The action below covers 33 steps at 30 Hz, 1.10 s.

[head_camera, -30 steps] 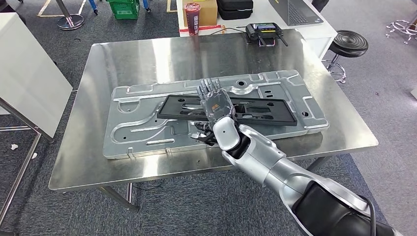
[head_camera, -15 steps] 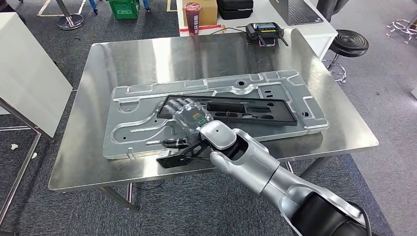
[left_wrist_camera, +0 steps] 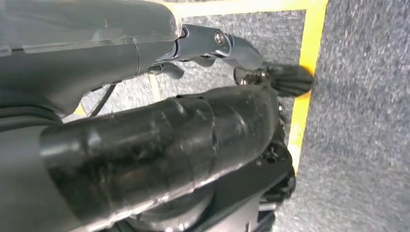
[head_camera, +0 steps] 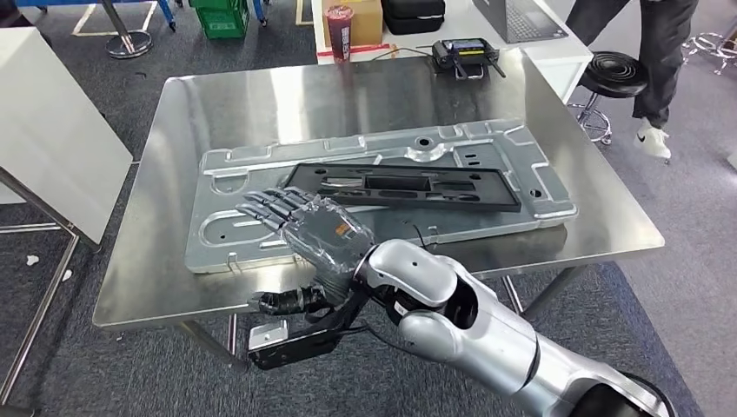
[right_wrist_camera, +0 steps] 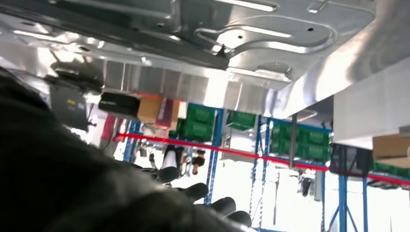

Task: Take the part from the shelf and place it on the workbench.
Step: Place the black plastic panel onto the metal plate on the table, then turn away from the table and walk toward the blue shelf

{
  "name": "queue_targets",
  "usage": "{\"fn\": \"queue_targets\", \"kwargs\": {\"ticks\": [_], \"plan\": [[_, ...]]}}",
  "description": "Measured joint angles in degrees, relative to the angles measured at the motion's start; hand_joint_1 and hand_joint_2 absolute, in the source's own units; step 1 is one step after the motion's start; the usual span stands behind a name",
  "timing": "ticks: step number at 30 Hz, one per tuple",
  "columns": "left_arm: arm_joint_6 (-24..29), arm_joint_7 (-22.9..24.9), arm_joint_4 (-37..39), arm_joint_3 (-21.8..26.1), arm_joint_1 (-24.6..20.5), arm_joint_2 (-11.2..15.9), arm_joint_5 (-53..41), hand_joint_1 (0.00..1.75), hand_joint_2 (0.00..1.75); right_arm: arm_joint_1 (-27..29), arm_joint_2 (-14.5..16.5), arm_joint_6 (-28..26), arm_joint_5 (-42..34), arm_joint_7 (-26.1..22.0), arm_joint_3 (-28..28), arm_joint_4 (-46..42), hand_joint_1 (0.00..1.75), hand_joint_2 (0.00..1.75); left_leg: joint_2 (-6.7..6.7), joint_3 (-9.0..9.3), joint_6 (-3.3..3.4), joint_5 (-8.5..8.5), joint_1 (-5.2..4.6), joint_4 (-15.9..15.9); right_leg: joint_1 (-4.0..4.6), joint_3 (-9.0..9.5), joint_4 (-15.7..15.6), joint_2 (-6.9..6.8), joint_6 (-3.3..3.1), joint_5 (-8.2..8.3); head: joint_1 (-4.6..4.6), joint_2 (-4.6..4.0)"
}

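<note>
**Industrial workshop and robot test floor**

A stainless-steel workbench (head_camera: 217, 95) stands at centre on grey carpet tile. At 12 o'clock, a white table (head_camera: 565, 52) carries a cardboard box (head_camera: 361, 17), a handheld controller (head_camera: 465, 50) and a laptop (head_camera: 521, 16). Green stacking crates (head_camera: 222, 16) sit on the floor at 11 o'clock; a black round stool (head_camera: 617, 74) stands at 2 o'clock. The right wrist view shows blue racking (right_wrist_camera: 343, 193) loaded with more green crates (right_wrist_camera: 200, 123). Yellow floor tape (left_wrist_camera: 309, 58) marks lanes in the left wrist view.
</note>
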Motion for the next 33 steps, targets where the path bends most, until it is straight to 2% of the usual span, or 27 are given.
{"fn": "queue_targets", "kwargs": {"ticks": [2,3,4,5,7,8,9,10,11,12,13,14,15,17,18,19,20,22,23,24,25,26,27,28,29,30,33], "plan": [[-0.01,-0.02,0.24,-0.12,0.01,-0.06,0.03,0.00,0.00,0.02,-0.19,0.01,-0.01,0.00,-0.01,-0.76,0.00,0.00,-0.05,-0.29,-0.84,0.23,0.05,0.01,-0.25,-0.41,-0.74,-0.02,-0.71,0.57,0.03,0.00],[-0.01,-0.02,0.34,-0.17,0.03,-0.10,0.03,0.00,0.00,0.05,-0.23,0.01,-0.03,0.00,-0.01,-1.08,0.00,0.00,-0.06,-0.70,-1.27,-0.52,0.11,0.49,-0.41,-0.71,-0.97,-0.05,-1.15,1.11,0.03,0.00],[-0.01,-0.02,0.44,-0.20,0.04,-0.10,0.04,0.00,0.00,0.06,-0.26,0.01,-0.04,0.00,-0.01,-1.35,0.00,0.00,-0.09,-1.37,-1.65,-2.21,0.22,2.00,-0.60,-1.09,-1.25,-0.10,-1.55,1.71,0.02,0.00],[-0.01,-0.02,0.51,-0.21,-0.01,-0.11,0.04,0.00,0.00,0.07,-0.28,0.01,-0.06,0.00,-0.01,-1.55,0.00,0.00,-0.10,-2.33,-1.99,-4.72,0.39,4.70,-0.65,-1.58,-1.37,-0.16,-1.80,2.23,0.00,0.00],[-0.01,-0.02,0.60,-0.23,-0.08,-0.12,0.03,0.00,0.00,0.22,-0.33,0.01,-0.07,0.00,-0.01,-1.80,0.00,0.00,-0.10,-4.49,-2.62,-9.69,0.64,12.17,-0.64,-2.81,-1.29,-0.20,-1.92,3.15,-0.01,0.00],[-0.01,-0.02,0.63,-0.23,-0.11,-0.13,0.03,0.00,0.00,0.33,-0.36,0.01,-0.07,0.00,-0.01,-1.86,0.00,0.00,-0.10,-4.91,-2.86,-10.76,0.80,14.94,-0.64,-3.48,-1.18,-0.22,-1.83,3.58,0.00,0.00],[-0.01,-0.02,0.67,-0.24,-0.12,-0.14,0.03,0.00,0.00,0.44,-0.40,0.01,-0.07,0.00,-0.01,-1.90,0.00,0.00,-0.09,-4.45,-3.04,-10.68,0.96,15.93,-0.68,-4.11,-1.05,-0.23,-1.68,3.96,-0.01,0.00],[-0.01,-0.02,0.68,-0.25,-0.13,-0.14,0.03,0.00,0.00,0.51,-0.44,0.01,-0.07,0.00,-0.01,-1.94,0.00,0.00,-0.09,-2.71,-3.19,-9.56,1.13,14.44,-0.76,-4.72,-0.89,-0.24,-1.47,4.32,-0.01,0.00],[-0.01,-0.02,0.69,-0.25,-0.15,-0.13,0.03,0.00,0.00,0.54,-0.46,0.01,-0.07,0.00,-0.01,-2.01,0.00,0.00,-0.08,0.09,-3.31,-8.12,1.30,10.94,-0.87,-5.26,-0.67,-0.23,-1.19,4.63,-0.01,0.00],[-0.01,-0.02,0.70,-0.25,-0.23,-0.12,0.03,0.00,0.00,0.54,-0.47,0.01,-0.07,0.00,-0.01,-2.14,0.00,0.00,-0.11,3.21,-3.39,-7.41,1.38,6.52,-0.93,-5.72,-0.45,-0.22,-0.88,4.91,-0.02,0.00],[-0.01,-0.03,0.70,-0.25,-0.31,-0.12,0.04,0.00,0.00,0.53,-0.49,0.01,-0.07,0.00,-0.03,-2.30,0.00,0.00,-0.27,5.76,-3.15,-6.89,1.30,2.82,-0.95,-6.01,-0.29,-0.22,-0.48,5.21,0.02,0.00],[-0.01,-0.04,0.70,-0.25,-0.37,-0.13,0.04,0.00,0.00,0.52,-0.51,0.01,-0.07,0.00,-0.04,-2.43,0.00,0.00,-0.42,7.20,-2.82,-6.88,1.19,0.40,-0.93,-6.13,-0.20,-0.23,-0.07,5.51,0.03,0.00],[-0.01,-0.05,0.72,-0.25,-0.43,-0.13,0.04,0.00,0.00,0.49,-0.53,0.01,-0.07,0.00,-0.06,-2.53,0.00,0.00,-0.59,7.62,-2.39,-7.07,0.99,-0.54,-0.89,-6.17,-0.24,-0.22,0.35,5.86,0.06,0.00],[0.00,-0.07,0.75,-0.25,-0.44,-0.13,0.04,0.00,0.00,0.49,-0.63,0.01,-0.07,0.00,-0.08,-2.57,0.00,0.00,-0.63,7.05,-1.30,-6.39,0.84,-0.68,-0.91,-6.21,-0.39,-0.16,1.21,6.48,0.08,0.00],[0.01,-0.07,0.76,-0.26,-0.49,-0.13,0.03,0.00,0.00,0.50,-0.72,0.01,-0.07,0.00,-0.09,-2.57,0.00,0.00,-0.50,6.79,-0.70,-5.95,0.84,-0.76,-0.97,-6.51,-0.09,-0.12,1.52,6.05,0.08,0.00],[0.00,-0.07,0.78,-0.26,-0.55,-0.13,0.03,0.00,0.00,0.52,-0.82,0.01,-0.07,0.00,-0.09,-2.57,0.00,0.00,-0.37,6.33,-0.03,-5.37,0.87,-0.90,-0.99,-7.11,1.15,-0.10,1.74,4.57,0.09,0.00],[-0.01,-0.07,0.79,-0.27,-0.60,-0.14,0.03,0.00,0.00,0.53,-0.92,0.01,-0.07,0.00,-0.10,-2.57,0.00,0.00,-0.23,5.78,0.52,-4.76,0.88,-1.00,-1.01,-8.04,3.52,-0.09,1.85,2.19,0.09,0.00],[-0.01,-0.07,0.81,-0.27,-0.63,-0.14,0.04,0.00,0.00,0.59,-1.06,0.01,-0.07,0.00,-0.10,-2.57,0.00,0.00,-0.12,4.34,1.13,-3.64,0.58,-0.91,-0.87,-10.35,10.85,-0.13,1.95,-3.21,0.09,0.00],[-0.01,-0.07,0.82,-0.27,-0.61,-0.14,0.04,0.00,0.00,0.66,-1.14,0.01,-0.07,0.00,-0.10,-2.57,0.00,0.00,-0.09,3.58,1.24,-3.13,0.37,-0.84,-0.79,-11.05,14.09,-0.13,1.94,-4.66,0.09,0.00],[-0.01,-0.07,0.84,-0.27,-0.60,-0.15,0.04,0.00,0.00,0.74,-1.23,0.01,-0.07,0.00,-0.10,-2.57,0.00,0.00,-0.08,2.83,1.32,-2.64,0.13,-0.74,-0.66,-10.98,15.86,-0.13,1.81,-4.96,0.09,0.00],[-0.01,-0.07,0.85,-0.27,-0.60,-0.15,0.04,0.00,0.00,0.79,-1.29,0.01,-0.07,0.00,-0.10,-2.57,0.00,0.00,-0.09,2.12,1.38,-2.17,-0.14,-0.63,-0.48,-9.79,15.50,-0.13,1.48,-4.20,0.09,0.00],[-0.01,-0.07,0.87,-0.27,-0.60,-0.16,0.04,0.00,0.00,0.81,-1.33,0.01,-0.07,0.00,-0.10,-2.58,0.00,0.00,-0.13,1.50,1.41,-1.75,-0.41,-0.52,-0.20,-7.44,12.89,-0.12,0.91,-2.89,0.09,0.00],[-0.01,-0.07,0.88,-0.27,-0.62,-0.19,0.04,0.00,0.00,0.77,-1.34,0.01,-0.07,0.00,-0.10,-2.62,0.00,0.00,-0.17,1.00,1.42,-1.35,-0.61,-0.41,0.21,-4.32,8.84,-0.09,0.12,-1.83,0.08,0.00],[-0.01,-0.07,0.89,-0.27,-0.64,-0.28,0.04,0.00,0.00,0.71,-1.34,0.00,-0.07,0.00,-0.12,-2.71,0.00,0.00,-0.21,0.56,1.34,-0.97,-0.86,-0.31,0.56,-1.33,4.49,-0.18,-0.62,-1.37,0.06,0.00],[-0.01,-0.07,0.91,-0.27,-0.64,-0.36,0.04,0.00,0.00,0.66,-1.34,0.00,-0.07,0.00,-0.15,-2.81,0.00,0.00,-0.22,0.32,1.16,-0.59,-0.95,-0.30,0.89,0.78,1.27,-0.29,-1.14,-1.13,0.07,0.00],[-0.01,-0.07,0.93,-0.27,-0.65,-0.43,0.04,0.00,0.00,0.60,-1.35,0.00,-0.07,0.00,-0.19,-2.92,0.00,0.00,-0.20,0.20,0.87,-0.21,-0.93,-0.35,1.16,1.89,-0.71,-0.39,-1.47,-1.20,0.08,0.00],[-0.01,-0.07,1.08,-0.28,-0.58,-0.44,0.05,0.00,0.00,0.48,-1.36,0.00,-0.07,0.00,-0.23,-3.06,0.00,0.00,-0.24,-0.06,-0.16,0.59,-0.88,-0.73,1.03,1.73,-2.42,-0.60,-2.06,0.14,0.11,0.00]]}}
